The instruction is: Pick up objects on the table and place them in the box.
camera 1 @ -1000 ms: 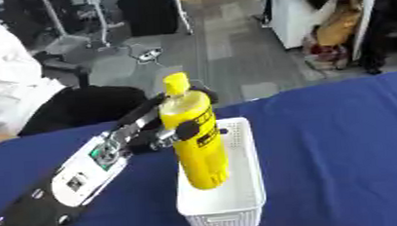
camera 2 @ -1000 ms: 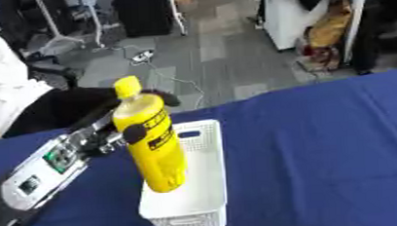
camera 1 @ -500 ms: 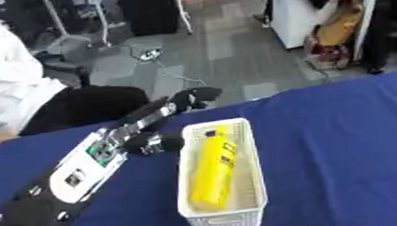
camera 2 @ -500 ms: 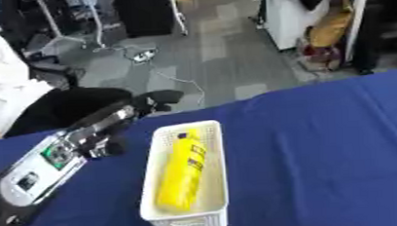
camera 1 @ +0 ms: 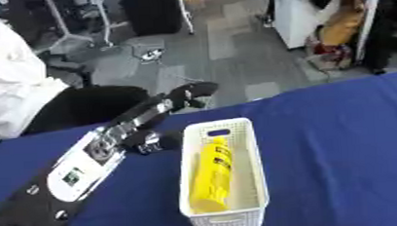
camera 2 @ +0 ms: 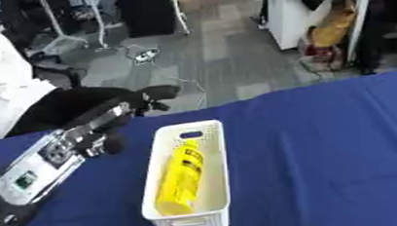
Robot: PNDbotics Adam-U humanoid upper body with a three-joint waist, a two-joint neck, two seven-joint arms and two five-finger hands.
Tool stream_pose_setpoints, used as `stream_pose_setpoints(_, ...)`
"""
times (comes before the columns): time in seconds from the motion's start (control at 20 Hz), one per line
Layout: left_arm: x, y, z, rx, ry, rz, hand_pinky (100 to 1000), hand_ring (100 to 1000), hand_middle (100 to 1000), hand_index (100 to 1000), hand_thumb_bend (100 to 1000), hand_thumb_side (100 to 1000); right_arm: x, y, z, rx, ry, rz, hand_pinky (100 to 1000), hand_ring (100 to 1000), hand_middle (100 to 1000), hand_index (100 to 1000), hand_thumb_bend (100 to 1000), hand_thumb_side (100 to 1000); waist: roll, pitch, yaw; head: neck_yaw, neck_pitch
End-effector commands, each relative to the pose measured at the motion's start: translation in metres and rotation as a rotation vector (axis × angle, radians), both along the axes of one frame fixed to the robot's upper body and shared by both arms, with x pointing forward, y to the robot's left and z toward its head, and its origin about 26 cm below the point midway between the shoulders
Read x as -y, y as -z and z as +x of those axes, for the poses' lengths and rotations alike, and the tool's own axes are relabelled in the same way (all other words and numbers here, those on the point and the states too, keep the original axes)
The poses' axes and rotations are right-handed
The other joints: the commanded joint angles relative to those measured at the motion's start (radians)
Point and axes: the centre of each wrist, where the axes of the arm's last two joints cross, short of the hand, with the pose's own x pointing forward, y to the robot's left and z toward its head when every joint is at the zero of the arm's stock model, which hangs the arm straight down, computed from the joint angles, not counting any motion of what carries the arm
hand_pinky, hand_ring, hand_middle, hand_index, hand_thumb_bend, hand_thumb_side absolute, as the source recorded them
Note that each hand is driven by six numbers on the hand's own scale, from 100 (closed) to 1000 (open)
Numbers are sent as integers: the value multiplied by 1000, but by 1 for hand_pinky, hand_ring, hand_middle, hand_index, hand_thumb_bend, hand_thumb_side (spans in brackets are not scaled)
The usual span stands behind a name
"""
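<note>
A yellow bottle (camera 1: 213, 172) lies on its side inside the white perforated box (camera 1: 251, 146), cap end toward the far wall. The box stands on the blue table (camera 1: 340, 141). My left hand (camera 1: 182, 97) is to the left of and beyond the box's far corner, fingers stretched out and holding nothing. Its thumb (camera 1: 156, 141) shows dark beside the box's left wall. The silver and black left arm (camera 1: 77, 172) runs in from the lower left. My right hand shows in neither view.
The blue table's far edge (camera 1: 261, 104) runs just beyond the box, with grey floor behind it. A person in white (camera 1: 13, 90) sits past the table at the left. To the right of the box is bare blue cloth.
One second ago my left hand held the yellow bottle upright over the box. It let go, the bottle dropped flat inside, and the hand stayed open about where it was.
</note>
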Motion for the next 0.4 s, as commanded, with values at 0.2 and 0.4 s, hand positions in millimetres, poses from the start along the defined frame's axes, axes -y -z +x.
stream_pose_setpoints(0.2,-23,-8,-9,73,-50,-89,772,895,978,1000,700,863,8,0,-2,0,35,-27,291,366,474,663,100,964,-8,-45,32,-8,-16)
stream_pose_setpoints(0.4,-34,9,-16,73,-72,-177,734,850,945,1000,630,872,16,8,-2,-28,71,-49,295,367,475,664,100,964,-16,-71,68,-37,-58)
